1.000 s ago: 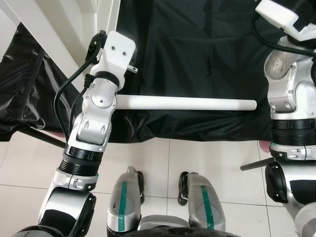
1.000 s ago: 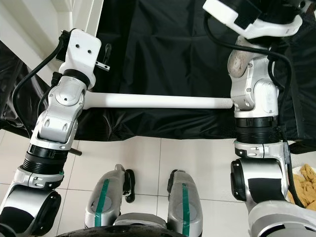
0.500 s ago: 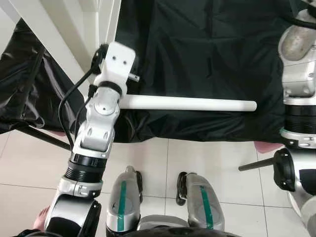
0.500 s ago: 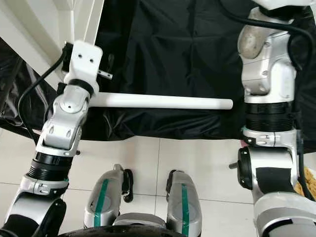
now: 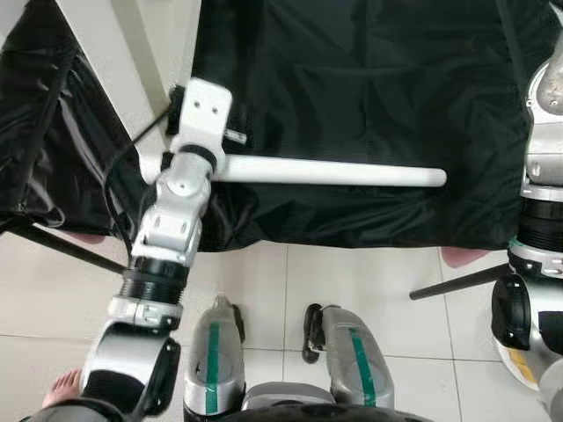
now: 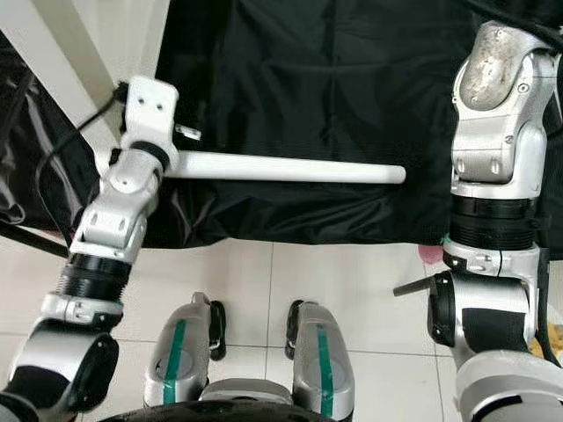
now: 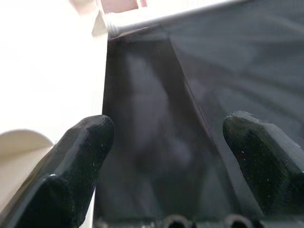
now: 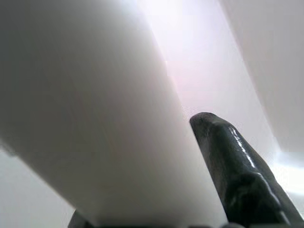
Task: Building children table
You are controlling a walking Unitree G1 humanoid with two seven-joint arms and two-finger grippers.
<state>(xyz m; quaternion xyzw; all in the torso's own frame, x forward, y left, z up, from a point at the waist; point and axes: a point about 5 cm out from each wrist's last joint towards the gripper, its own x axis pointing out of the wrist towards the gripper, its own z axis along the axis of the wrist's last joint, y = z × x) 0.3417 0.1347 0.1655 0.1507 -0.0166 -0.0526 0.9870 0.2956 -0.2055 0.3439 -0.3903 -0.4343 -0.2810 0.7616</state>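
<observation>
left end effector (image 7: 166,156) gapes over black sheet (image 5: 369,105), arm bent forward; right end effector (image 8: 190,190) clamps a white leg (image 8: 95,118).

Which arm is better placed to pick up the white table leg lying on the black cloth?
Left, probably. The left tool is open over the black cloth, with its wrist right at the near end of the white table leg. The right tool is already closed around another white piece.

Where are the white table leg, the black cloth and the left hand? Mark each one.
white table leg (image 5: 334,173): left eye view, mid-shaft.
black cloth (image 5: 369,79): left eye view, bare middle.
left hand (image 7: 171,142): left wrist view, between its fingertips.
</observation>
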